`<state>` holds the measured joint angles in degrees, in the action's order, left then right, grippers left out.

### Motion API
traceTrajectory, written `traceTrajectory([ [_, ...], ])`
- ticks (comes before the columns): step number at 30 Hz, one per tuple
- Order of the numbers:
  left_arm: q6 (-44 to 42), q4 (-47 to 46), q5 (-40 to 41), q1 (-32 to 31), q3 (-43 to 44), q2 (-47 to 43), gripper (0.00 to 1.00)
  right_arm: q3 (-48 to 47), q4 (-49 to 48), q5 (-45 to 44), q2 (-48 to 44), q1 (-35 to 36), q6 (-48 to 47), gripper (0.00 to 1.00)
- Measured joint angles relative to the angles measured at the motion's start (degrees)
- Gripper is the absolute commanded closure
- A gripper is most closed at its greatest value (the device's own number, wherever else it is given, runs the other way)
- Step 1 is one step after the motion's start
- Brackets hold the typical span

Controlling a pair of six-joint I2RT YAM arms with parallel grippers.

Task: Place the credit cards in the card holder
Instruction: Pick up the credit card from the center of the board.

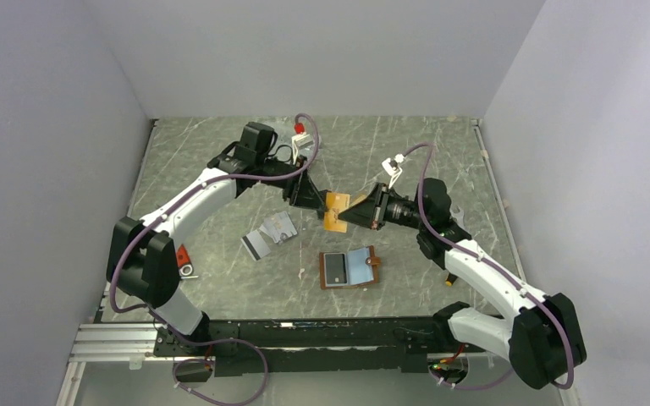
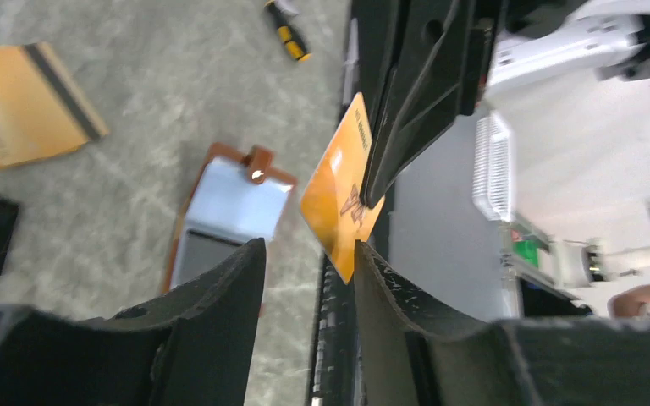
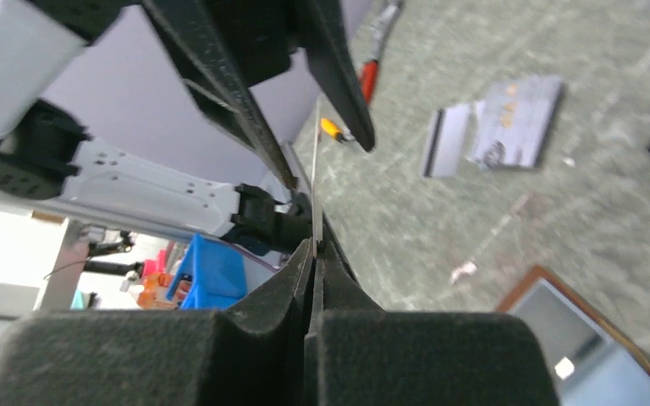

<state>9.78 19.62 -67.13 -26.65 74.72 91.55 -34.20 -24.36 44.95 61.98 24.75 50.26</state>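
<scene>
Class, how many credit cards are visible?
4: one orange card in the right gripper, another orange card on the table, two grey cards left of the holder; others may be hidden.

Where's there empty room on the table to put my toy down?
Bare table by the back wall, and a strip between the card holder and the arm bases. The middle is crowded: left gripper and right gripper meet at an orange card, silver cards nearby.
</scene>
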Motion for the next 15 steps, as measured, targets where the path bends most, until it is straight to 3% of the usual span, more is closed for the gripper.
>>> traceTrajectory([
  [5, -11.19, 7.21, 10.4, -1.51, -2.21, -0.63, 0.49, -1.95, 19.96, -6.05, -1.4, 0.48, -7.82, 1.0],
  [11, -23.89, 10.4, 27.23, -13.66, -11.23, -0.81, 0.51, -0.57, 39.87, -20.39, -7.15, 5.14, -12.81, 1.0],
  [15, -26.21, 12.0, 31.74, -18.53, -11.91, 2.73, 0.56, 0.09, 47.06, -28.2, -10.34, 7.85, -12.96, 1.0],
])
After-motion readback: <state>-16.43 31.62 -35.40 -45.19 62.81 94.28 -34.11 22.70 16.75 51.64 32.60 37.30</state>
